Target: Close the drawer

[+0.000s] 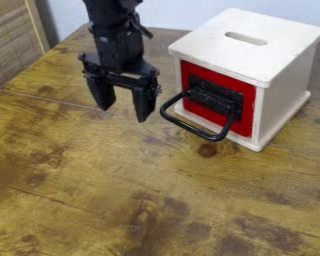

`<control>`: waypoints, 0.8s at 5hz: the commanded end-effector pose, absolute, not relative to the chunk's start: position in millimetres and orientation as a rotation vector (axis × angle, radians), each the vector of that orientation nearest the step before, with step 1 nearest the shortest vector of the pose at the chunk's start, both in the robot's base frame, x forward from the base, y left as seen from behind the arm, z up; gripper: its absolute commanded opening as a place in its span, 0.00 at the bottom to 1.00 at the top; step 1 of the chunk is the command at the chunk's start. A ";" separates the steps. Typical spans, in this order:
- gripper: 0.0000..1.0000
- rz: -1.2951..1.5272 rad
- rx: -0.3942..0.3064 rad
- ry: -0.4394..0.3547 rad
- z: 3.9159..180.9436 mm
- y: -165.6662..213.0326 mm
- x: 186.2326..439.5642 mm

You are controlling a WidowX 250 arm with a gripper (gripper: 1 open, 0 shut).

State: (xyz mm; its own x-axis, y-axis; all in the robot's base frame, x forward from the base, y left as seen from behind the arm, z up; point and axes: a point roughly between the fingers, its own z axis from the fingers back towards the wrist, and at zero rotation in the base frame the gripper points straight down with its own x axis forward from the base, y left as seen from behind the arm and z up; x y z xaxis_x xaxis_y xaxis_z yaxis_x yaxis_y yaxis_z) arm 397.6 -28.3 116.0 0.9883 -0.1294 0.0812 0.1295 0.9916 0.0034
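The drawer (219, 97) has a red front with a black plate and a large black loop handle (194, 118). It sits in a pale wooden box (250, 55) with a slot on top, at the right of the table. The red front looks flush with the box. My black gripper (123, 100) hangs just left of the handle, above the table. It is open and empty, with one finger (147, 103) close to the loop without touching it.
The wooden table (109, 190) is worn and stained, with a dark knot (206, 151) below the handle. A slatted wooden panel (9, 40) stands at the far left. A white wall is behind the box.
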 end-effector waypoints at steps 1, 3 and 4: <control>1.00 -0.179 -0.007 -0.187 156.6 -21.5 398.6; 1.00 -0.178 -0.006 -0.187 168.3 -18.0 398.3; 1.00 -0.143 -0.005 -0.166 159.3 -20.7 410.7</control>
